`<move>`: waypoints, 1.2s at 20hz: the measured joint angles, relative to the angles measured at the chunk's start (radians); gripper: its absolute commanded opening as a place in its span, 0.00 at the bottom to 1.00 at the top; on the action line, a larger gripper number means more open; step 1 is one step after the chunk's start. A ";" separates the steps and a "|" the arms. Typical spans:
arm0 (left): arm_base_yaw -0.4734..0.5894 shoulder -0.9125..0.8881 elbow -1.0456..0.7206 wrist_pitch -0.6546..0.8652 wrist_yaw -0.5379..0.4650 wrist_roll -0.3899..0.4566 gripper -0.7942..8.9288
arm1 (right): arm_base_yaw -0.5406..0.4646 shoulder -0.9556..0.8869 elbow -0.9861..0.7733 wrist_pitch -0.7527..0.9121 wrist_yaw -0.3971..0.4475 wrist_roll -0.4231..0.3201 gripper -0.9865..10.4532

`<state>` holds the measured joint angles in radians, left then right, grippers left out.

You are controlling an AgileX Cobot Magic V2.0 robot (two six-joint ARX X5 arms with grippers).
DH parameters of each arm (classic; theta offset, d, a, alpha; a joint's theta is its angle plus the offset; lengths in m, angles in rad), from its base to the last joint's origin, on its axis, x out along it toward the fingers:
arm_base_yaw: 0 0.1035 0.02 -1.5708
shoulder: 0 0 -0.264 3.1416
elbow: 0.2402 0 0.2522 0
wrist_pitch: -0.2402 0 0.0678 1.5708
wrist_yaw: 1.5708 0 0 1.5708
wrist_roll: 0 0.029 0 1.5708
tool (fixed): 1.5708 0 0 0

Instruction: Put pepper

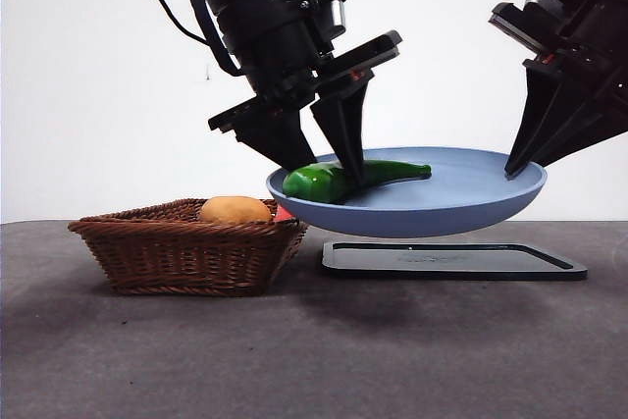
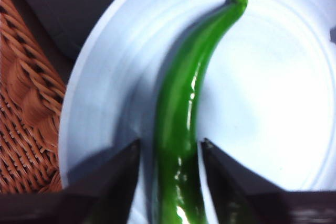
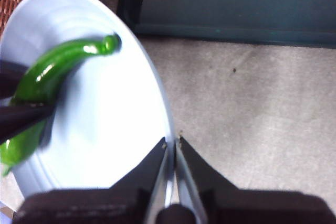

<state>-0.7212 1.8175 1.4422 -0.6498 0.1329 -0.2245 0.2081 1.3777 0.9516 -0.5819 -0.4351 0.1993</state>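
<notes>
While the right end effector (image 3: 171, 145) pinches the rim of the one blue plate (image 1: 461, 205) and holds it up off the counter (image 1: 314, 340), the left end effector (image 2: 170, 153) stands in the plate w/ its jaws parted, one on each side of the single pepper (image 2: 181, 108). Jaws sit just beside the pepper's thick part; can't tell if they touch it. The pepper lies on the plate surface, glossy green, 1 only, its thin curved tip pointing away from the left end effector toward the plate's middle and the right end effector. In the front view the left end effector (image 1: 329, 169) comes down from above at the plate's near-basket side, the right end effector (image 1: 512, 172) at the opposite rim, jaws closed tight on the plate edge.

Below the raised plate: 1 dark flat tray (image 1: 451, 260) on the counter. Beside the left end effector, lower down: 1 wicker basket (image 1: 186, 247) w/ 1 yellow-brown oval vegetable (image 1: 235, 209) in it, plus a bit of sth red (image 1: 283, 213) at the basket's plate-side edge, mostly hidden.
</notes>
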 measured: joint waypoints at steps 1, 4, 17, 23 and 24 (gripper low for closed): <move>-0.001 0.000 0.000 0.000 0.000 0.000 0.34 | 0.000 0.000 0.000 0.000 0.000 0.000 0.09; -0.001 0.000 0.000 -0.002 0.008 0.001 0.34 | 0.000 0.000 0.000 0.000 0.000 0.000 0.09; -0.001 -0.274 0.000 -0.089 0.030 0.040 0.34 | -0.073 0.013 0.005 0.015 0.000 0.040 0.09; -0.001 -0.467 0.000 -0.093 0.031 0.049 0.33 | -0.174 0.222 0.171 0.022 0.005 0.056 0.09; -0.001 -0.495 0.000 -0.100 0.031 0.050 0.33 | -0.181 0.267 0.211 0.022 0.005 0.056 0.09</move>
<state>-0.7223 1.3228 1.4422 -0.7498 0.1635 -0.1749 0.0269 1.6451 1.1629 -0.5598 -0.4301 0.2558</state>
